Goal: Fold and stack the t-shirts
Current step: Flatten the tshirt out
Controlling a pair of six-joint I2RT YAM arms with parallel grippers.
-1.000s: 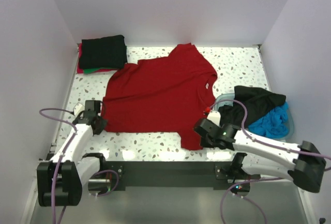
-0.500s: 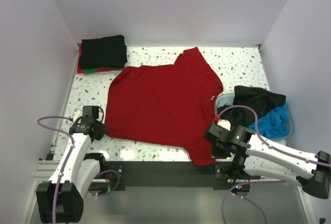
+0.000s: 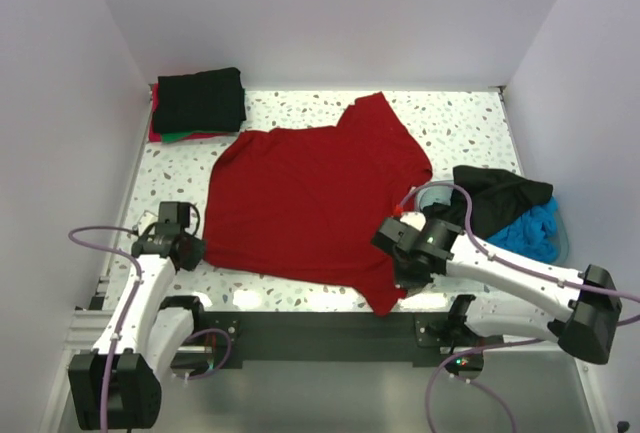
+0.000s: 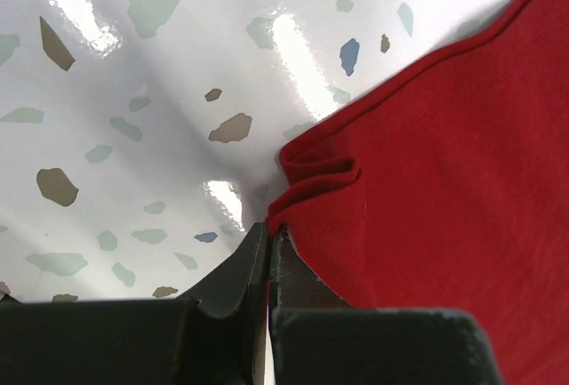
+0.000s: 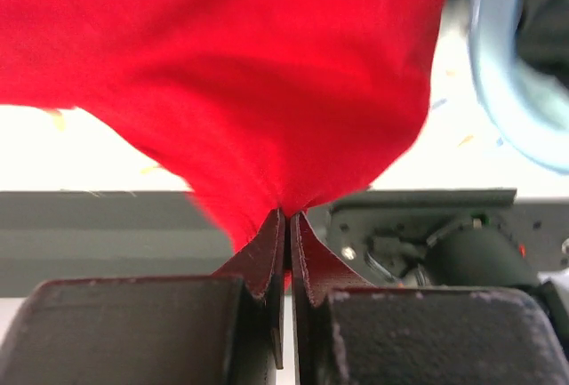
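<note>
red t-shirt (image 3: 310,203) lies spread on the table (image 3: 470,123), side edge toward the arm bases; folded shirts (image 3: 200,103) sit stacked at the far left corner, loose shirts (image 3: 500,193) in the basin (image 3: 562,245) at right. left gripper (image 4: 269,241) is pressed together on the near left hem corner; right gripper (image 5: 289,225) pinches the near right corner, cloth gathered to a peak. judged: light, limp cotton that will sag and crease between grips, so hold at the corners and keep it taut.

Pale walls (image 3: 320,13), glossy terrazzo table (image 3: 470,123)
</note>
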